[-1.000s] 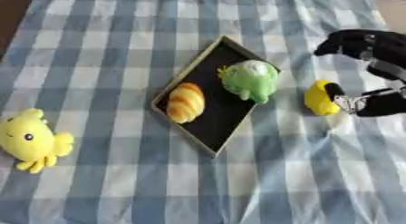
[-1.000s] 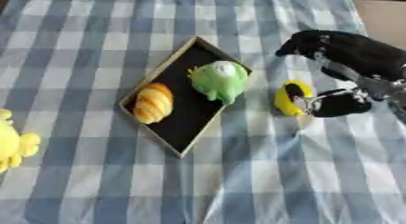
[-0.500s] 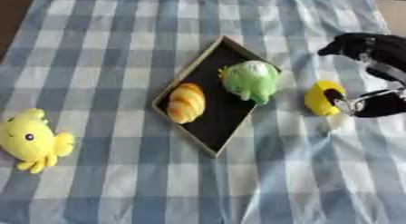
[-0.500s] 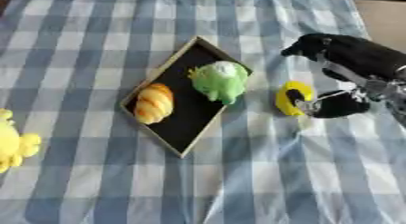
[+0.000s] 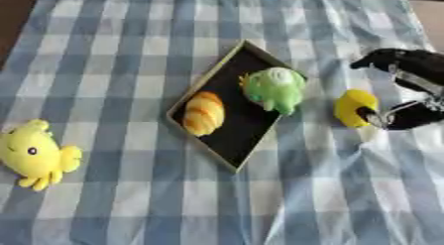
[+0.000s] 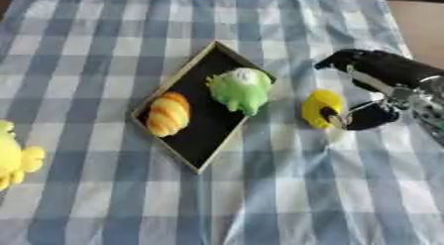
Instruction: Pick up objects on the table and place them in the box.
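Left eye view: a table under a blue and white checked cloth [image 5: 113, 65], seen from above.
Box: a shallow black tray [image 5: 232, 135] with a pale rim, lying near the middle of the cloth. Its long axis runs diagonally, from the far right corner toward the near left.
In the box: 2 things. A green plush [image 5: 274, 89] sits at the far right end and hangs partly over the right rim. An orange croissant [image 5: 204, 113] lies against the left rim, its long axis running roughly from far to near.
Yellow disc [image 6: 322, 108]: a round yellow thing on the cloth, just right of the box and apart from it. It stands on edge or is tilted, and I cannot tell which.
Right hand [image 6: 368, 92]: black, it comes in from the right side. Its thumb [image 6: 332, 116] touches the right face of the disc, and its fingers [image 6: 354, 58] arch above, curled forward, their tips apart from the disc. It is not grasping the disc.
Crab [image 5: 32, 154]: a yellow plush with a dark eye, on the cloth at the left edge, well apart from the box. Its legs point toward the near side.
Left hand: it shows in neither view.
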You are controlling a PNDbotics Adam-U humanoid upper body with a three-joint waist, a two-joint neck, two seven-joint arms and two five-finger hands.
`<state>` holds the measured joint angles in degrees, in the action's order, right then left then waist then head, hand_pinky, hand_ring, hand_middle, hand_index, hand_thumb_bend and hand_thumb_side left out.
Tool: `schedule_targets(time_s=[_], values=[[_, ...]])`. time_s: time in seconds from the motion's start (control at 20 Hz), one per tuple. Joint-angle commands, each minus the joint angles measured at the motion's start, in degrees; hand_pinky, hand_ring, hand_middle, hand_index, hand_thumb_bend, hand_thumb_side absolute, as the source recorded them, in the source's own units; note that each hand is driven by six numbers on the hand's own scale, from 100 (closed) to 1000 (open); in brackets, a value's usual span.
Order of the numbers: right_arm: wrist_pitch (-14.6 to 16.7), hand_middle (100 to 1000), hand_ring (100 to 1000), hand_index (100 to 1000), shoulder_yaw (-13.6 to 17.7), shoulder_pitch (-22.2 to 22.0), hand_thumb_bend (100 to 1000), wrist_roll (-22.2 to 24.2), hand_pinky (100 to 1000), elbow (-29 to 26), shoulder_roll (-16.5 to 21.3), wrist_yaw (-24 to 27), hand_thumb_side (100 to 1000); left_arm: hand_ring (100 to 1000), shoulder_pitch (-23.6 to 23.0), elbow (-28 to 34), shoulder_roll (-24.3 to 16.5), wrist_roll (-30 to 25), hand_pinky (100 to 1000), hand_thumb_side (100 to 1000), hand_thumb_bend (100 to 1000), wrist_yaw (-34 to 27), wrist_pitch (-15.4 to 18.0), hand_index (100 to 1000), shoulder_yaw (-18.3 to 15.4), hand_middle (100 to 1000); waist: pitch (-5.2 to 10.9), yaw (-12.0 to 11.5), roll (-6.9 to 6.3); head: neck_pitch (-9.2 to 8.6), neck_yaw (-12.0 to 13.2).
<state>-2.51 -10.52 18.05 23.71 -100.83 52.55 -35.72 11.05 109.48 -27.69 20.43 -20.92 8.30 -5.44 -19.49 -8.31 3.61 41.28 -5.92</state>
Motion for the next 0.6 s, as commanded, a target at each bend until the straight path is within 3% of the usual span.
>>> schedule_targets(time_s=[0.05,0.3,0.6], values=[[0.38,863,987,930,0.21,0.87,298,0.3,945,2.76,0.75,-0.93,335,838,0.26,0.51,-0.68,-0.17,709,758,232,-0.05,0.14,811,-0.26,693,0.07,-0.05,-1.19,-0.69,-0.22],[1.37,806,973,912,-0.48,1.42,257,0.1,936,6.83,-0.32,-0.61,374,837,0.22,0.47,-0.47,-0.18,709,761,230,-0.07,0.12,810,-0.22,691,-0.29,-0.1,-1.36,-0.78,-0.3],[2.14,633,883,799,-1.12,1.76,192,-0.88,910,8.68,-1.51,0.64,381,838,0.25,0.48,-0.27,-0.22,708,764,227,-0.05,0.11,809,-0.21,690,-0.68,-0.11,-1.61,-0.67,-0.39]])
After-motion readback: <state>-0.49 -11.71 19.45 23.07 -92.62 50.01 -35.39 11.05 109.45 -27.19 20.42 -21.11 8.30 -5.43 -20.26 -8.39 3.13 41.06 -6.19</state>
